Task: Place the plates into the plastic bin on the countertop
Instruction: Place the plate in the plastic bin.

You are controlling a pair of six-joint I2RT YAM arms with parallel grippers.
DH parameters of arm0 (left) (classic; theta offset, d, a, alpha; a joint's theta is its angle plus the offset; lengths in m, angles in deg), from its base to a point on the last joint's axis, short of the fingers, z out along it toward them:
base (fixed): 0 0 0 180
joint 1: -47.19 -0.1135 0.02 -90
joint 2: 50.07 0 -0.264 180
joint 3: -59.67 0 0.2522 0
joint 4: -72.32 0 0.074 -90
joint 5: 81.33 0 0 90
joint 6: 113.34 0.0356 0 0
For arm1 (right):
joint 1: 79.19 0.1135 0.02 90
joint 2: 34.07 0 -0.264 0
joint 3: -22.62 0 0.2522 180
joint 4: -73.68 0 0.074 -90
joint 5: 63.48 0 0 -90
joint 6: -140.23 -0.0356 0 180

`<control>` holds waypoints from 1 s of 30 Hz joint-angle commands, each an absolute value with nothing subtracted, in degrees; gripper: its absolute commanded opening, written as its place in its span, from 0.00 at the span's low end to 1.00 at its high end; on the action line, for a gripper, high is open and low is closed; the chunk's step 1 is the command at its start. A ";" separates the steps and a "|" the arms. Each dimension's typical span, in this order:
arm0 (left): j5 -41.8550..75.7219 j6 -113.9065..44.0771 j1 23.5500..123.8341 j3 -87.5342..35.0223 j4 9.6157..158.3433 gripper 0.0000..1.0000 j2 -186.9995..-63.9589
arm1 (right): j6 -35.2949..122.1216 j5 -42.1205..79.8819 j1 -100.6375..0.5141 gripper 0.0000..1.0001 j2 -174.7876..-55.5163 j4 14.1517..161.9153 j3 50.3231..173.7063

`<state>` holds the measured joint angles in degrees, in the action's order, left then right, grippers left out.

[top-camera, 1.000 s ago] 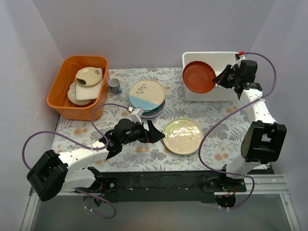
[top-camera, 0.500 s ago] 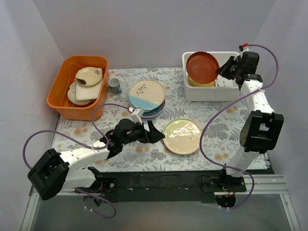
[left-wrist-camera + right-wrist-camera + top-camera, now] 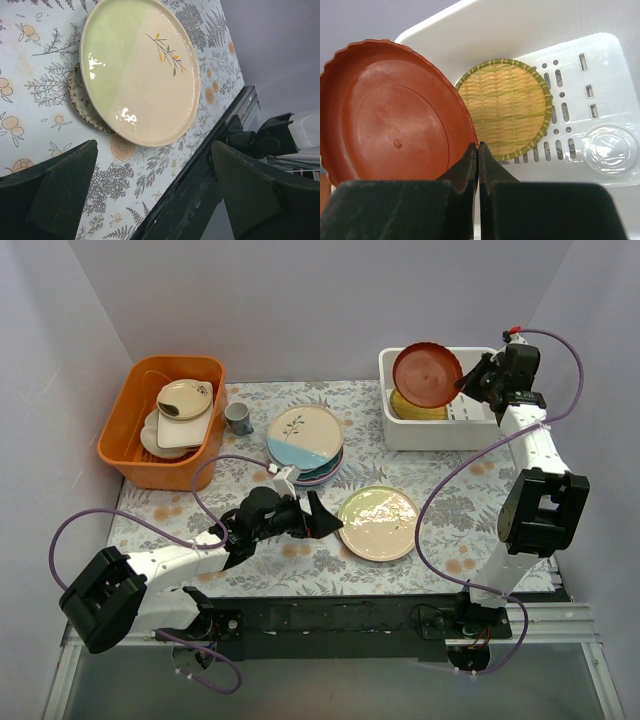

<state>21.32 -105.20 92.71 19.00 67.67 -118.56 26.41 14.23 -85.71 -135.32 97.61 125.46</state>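
Red scalloped plate [image 3: 427, 371] stands tilted on edge over plastic bin [image 3: 440, 435].

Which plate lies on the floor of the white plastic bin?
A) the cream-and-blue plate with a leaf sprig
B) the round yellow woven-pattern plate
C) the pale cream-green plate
B: the round yellow woven-pattern plate lies flat on the slotted floor of the white rectangular plastic bin.

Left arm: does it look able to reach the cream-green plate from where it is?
Probably yes. The left gripper is open and faces the near rim of the cream-green plate, with nothing between them. The right gripper holds a red plate at the plastic bin.
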 commanded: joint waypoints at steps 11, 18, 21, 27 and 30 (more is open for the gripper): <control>21.59 -103.58 92.90 17.79 68.06 0.98 -119.33 | 26.85 18.70 -84.99 0.01 -136.20 91.48 124.10; 21.68 -103.23 92.90 17.44 68.51 0.98 -119.24 | 27.64 20.37 -84.02 0.01 -140.33 90.69 124.97; 21.59 -103.05 92.90 17.26 68.94 0.98 -119.24 | 28.17 21.25 -83.59 0.01 -142.26 91.04 126.12; 21.42 -102.61 92.90 16.82 69.47 0.98 -119.16 | 28.34 23.00 -83.06 0.01 -144.28 91.13 126.38; 21.42 -102.52 92.90 16.73 69.65 0.98 -119.16 | 28.69 23.71 -82.97 0.01 -144.72 91.39 126.38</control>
<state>21.51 -103.82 92.71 18.84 69.09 -119.57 27.79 21.77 -83.26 -145.14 93.63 124.41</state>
